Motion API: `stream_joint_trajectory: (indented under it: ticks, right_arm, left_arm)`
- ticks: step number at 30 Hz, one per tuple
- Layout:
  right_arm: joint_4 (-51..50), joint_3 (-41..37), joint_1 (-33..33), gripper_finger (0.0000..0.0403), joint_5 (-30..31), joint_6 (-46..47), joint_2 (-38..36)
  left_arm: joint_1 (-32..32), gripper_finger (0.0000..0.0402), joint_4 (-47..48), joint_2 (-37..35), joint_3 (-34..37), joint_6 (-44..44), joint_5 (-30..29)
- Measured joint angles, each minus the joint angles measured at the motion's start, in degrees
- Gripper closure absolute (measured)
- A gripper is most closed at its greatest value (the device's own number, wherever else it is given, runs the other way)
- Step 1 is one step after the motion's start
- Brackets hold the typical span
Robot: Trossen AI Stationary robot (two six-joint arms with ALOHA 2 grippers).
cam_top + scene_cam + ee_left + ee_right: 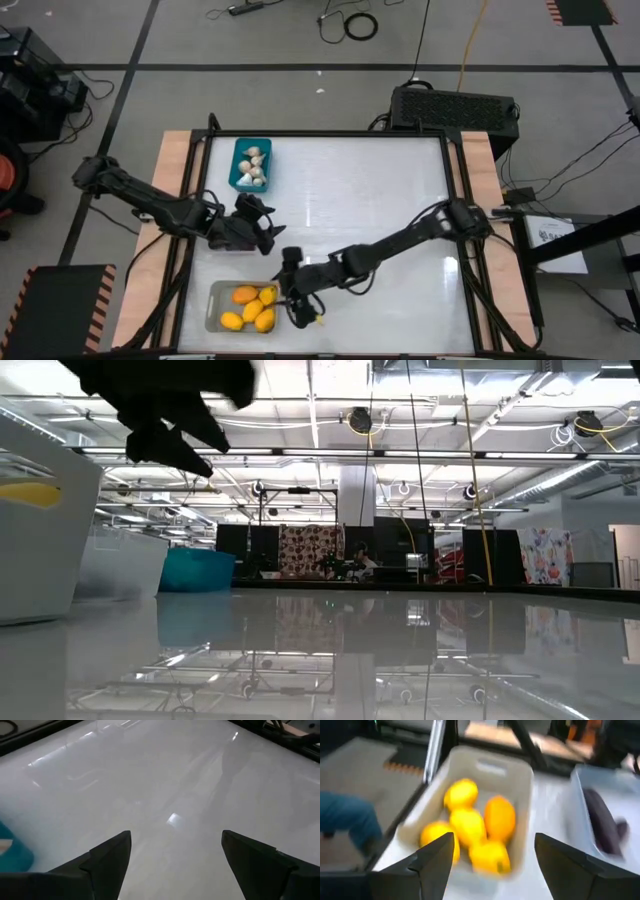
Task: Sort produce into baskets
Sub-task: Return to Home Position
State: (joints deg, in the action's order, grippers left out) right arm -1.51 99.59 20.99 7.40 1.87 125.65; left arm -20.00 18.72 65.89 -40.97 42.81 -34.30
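Hovering just beside the pale grey rectangular plastic bin (pixel 212 310) of yellow toy lemons (pixel 250 308), the right end effector (pixel 290 297) is released and empty. We judge its retreat runs back along the bin's long axis. The left end effector (pixel 262 228), also released, waits nearby.

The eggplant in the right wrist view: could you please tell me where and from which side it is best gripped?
Probably across its slim middle, from straight above. The eggplant lies lengthwise inside the translucent bin, whose walls block a side approach; the open right gripper would close across its narrow width.
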Motion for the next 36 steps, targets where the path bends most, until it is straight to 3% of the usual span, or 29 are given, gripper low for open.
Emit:
stream_joint_trajectory:
  ticks: [8,13,17,22,28,33,36]
  right_arm:
    - [-28.42,0.11,0.22,0.0150,0.94,1.98,-9.82]
    - [-41.89,-0.27,0.74,0.0164,12.14,2.76,-11.84]
    - [-45.06,-4.59,0.97,0.0177,17.37,3.32,-13.87]
    - [-40.77,-16.86,0.58,0.0194,17.11,1.80,-19.70]
    - [-25.55,-37.60,-3.35,0.0210,17.26,1.89,-35.61]
    - [-1.54,-55.62,-6.92,0.0221,16.25,0.42,-50.93]
    - [6.08,-63.93,-8.47,0.0227,16.13,0.07,-59.10]
  left_arm:
    - [0.87,0.0084,-0.24,-6.17,-1.84,-6.59,1.34]
    - [0.82,0.0084,2.16,-11.14,-1.88,-7.55,-0.58]
    - [0.27,0.0084,5.44,-14.58,-1.16,-7.24,-3.91]
    - [-0.05,0.0084,7.78,-16.38,1.39,-7.28,-5.48]
    - [0.18,0.0084,3.73,-17.31,5.92,-10.71,-6.50]
    - [0.89,0.0084,-7.60,-17.94,8.93,-22.41,-5.60]
    - [1.55,0.0084,-13.03,-18.70,9.28,-31.76,-1.73]
